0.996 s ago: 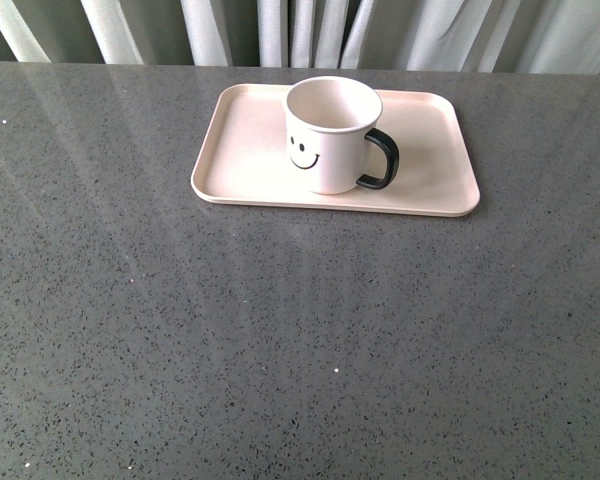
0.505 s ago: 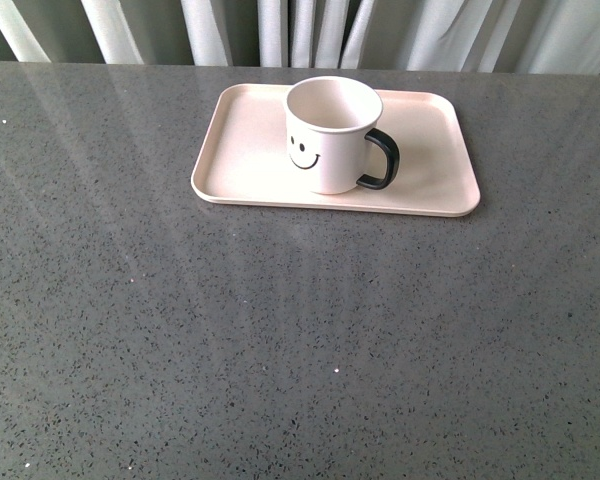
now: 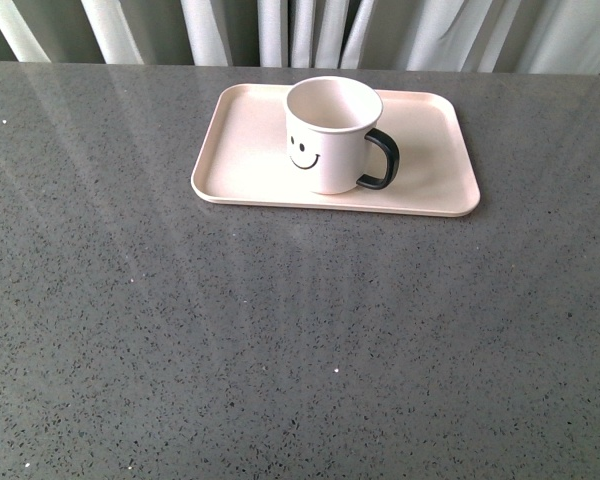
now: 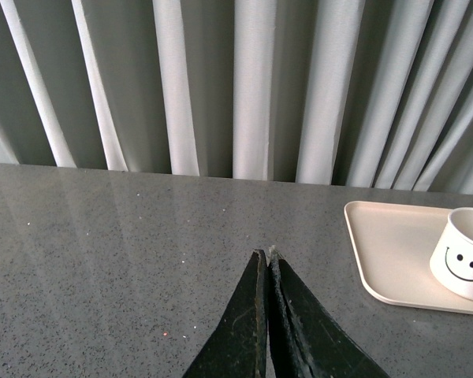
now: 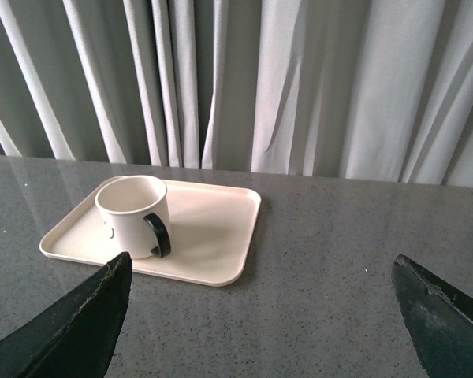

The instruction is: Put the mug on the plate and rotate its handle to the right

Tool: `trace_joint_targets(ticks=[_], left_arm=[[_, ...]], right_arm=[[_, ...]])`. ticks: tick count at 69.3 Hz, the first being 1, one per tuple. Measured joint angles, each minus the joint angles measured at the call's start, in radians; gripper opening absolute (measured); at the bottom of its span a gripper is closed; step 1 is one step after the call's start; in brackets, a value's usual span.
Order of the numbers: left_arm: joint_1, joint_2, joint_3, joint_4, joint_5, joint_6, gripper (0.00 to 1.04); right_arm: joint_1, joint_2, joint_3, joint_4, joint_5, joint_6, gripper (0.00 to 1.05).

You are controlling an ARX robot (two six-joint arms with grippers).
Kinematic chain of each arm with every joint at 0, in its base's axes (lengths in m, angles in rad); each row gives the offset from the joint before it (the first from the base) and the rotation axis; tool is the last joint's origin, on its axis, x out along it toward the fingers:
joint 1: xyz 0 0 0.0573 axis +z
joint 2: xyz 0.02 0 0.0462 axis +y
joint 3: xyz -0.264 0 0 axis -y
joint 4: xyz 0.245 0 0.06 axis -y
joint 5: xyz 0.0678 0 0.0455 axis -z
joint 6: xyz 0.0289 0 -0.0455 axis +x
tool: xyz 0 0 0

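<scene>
Mug (image 3: 330, 135) sitting upright on plate (image 3: 245, 150), handle (image 3: 382, 160) pointing right. Left gripper (image 4: 266, 253) pressed together, right gripper (image 5: 262, 260) spread wide, both hanging clear. Risk: needless reach-in knocking handle off-line.

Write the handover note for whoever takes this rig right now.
Left gripper: shut, empty, over bare table away from the plate.
Right gripper: open, empty, back from the plate.
The mug stands upright on the plate, smiley facing the robot, handle out to the right and angled slightly toward the robot.
Done: placing and, apparently, turning.
Left: probably nothing; check the handle angle.
</scene>
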Motion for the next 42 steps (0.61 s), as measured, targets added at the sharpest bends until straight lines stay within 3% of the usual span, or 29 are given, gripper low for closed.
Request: trace_joint_targets(ticks=[9, 14, 32, 42], left_arm=[[0.0, -0.04, 0.0, -0.042, 0.0, 0.0, 0.01], [0.0, -0.166, 0.0, -0.199, 0.0, 0.0, 0.01], [0.002, -0.195, 0.0, -0.214, 0.0, 0.001, 0.01], [0.002, -0.195, 0.0, -0.214, 0.0, 0.001, 0.31]], right_arm=[[0.0, 0.0, 0.0, 0.0, 0.0, 0.0, 0.96], [0.0, 0.0, 0.0, 0.0, 0.0, 0.0, 0.96], [0.0, 0.0, 0.0, 0.0, 0.0, 0.0, 0.96], [0.0, 0.0, 0.0, 0.0, 0.0, 0.0, 0.96]])
